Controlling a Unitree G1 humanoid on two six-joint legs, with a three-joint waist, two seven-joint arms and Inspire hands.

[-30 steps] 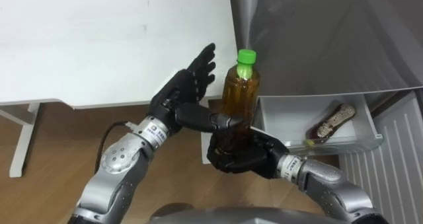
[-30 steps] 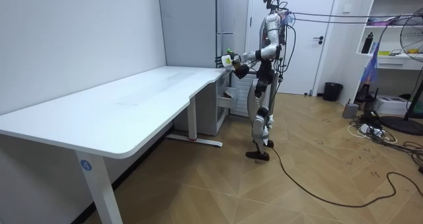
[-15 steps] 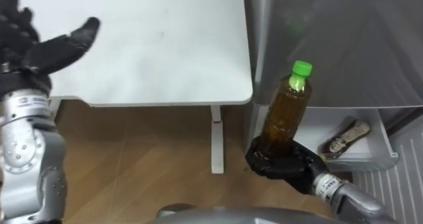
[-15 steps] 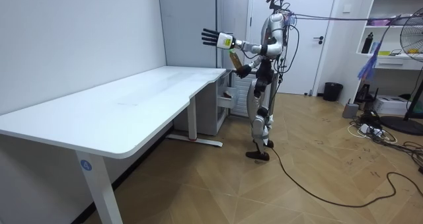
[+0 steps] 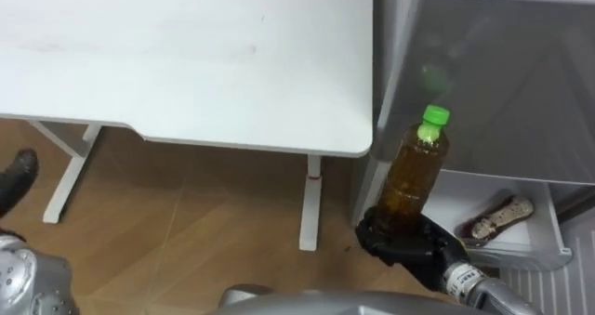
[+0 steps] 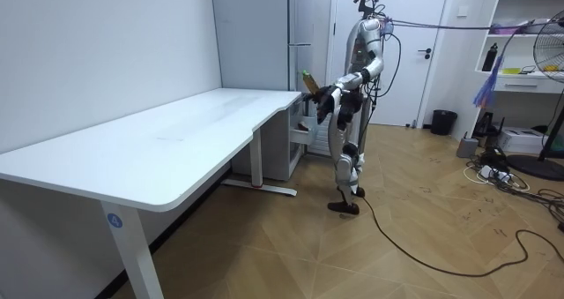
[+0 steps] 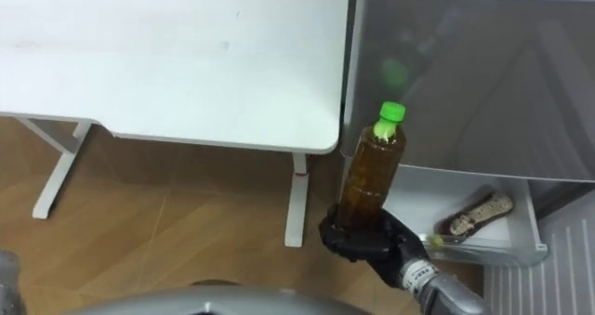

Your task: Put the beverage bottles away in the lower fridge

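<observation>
An amber drink bottle (image 5: 420,173) with a green cap stands upright in my right hand (image 5: 402,243), whose fingers are curled round its base. The bottle (image 7: 370,171) is held in front of the grey fridge front (image 5: 493,83), just left of the open white lower drawer (image 5: 558,250). A dark fingertip of my left hand (image 5: 19,176) shows low at the left edge, over the floor. In the room view I stand at the desk's end facing the fridge, with the bottle (image 6: 307,77) held forward and my left hand (image 6: 323,99) lowered, fingers straight.
The white desk (image 5: 186,64) fills the upper left, its corner close to the fridge, with a leg (image 5: 311,205) beneath. A brown oblong item (image 5: 498,217) lies in the drawer. Wooden floor (image 5: 186,231) spreads below the desk.
My left hand has moved from beside the bottle out to my left side. The bottle stays in my right hand; the view has shifted.
</observation>
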